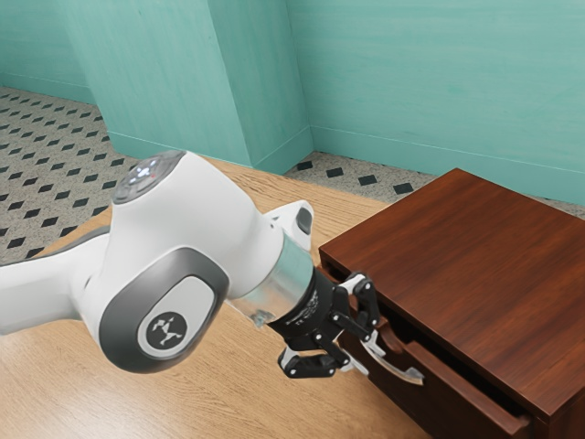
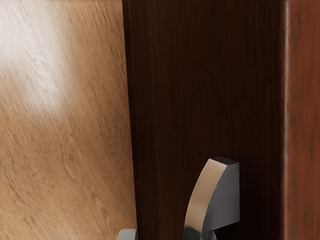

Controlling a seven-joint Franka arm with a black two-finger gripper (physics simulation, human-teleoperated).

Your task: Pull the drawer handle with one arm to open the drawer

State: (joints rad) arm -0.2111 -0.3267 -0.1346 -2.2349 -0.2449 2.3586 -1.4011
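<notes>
Starting at the claw (image 1: 356,338): black, fingertips drawn together, with one finger (image 1: 367,300) up by the cabinet's top edge and the other lower and nearer the camera. Straddling the left end of the silver handle (image 1: 398,364), the thin bar passing between the two fingers. Closed rather than open, judging by the fingertips drawn in around so slim a bar. Contact with the metal on either side: cannot tell.

From the wrist view, looking along the dark drawer front (image 2: 200,90), with one curved silver post of the handle (image 2: 212,200) just under the hand.

Outward from there in the exterior view: handle mounted on the drawer front (image 1: 466,395), low at the exterior view's right. Drawer front standing slightly out from under the top of the dark reddish cabinet (image 1: 466,265), a shadowed gap behind its upper edge. Pulled out a little, not far.

Behind the claw, the white arm (image 1: 174,265), reaching in from the exterior view's left and held low over the light wooden table (image 1: 55,393). Cabinet resting on that table at the right. Farther off, a floor (image 1: 46,137) of black and white pattern, and beyond it teal walls (image 1: 411,64) with a corner jutting forward at the far middle.
</notes>
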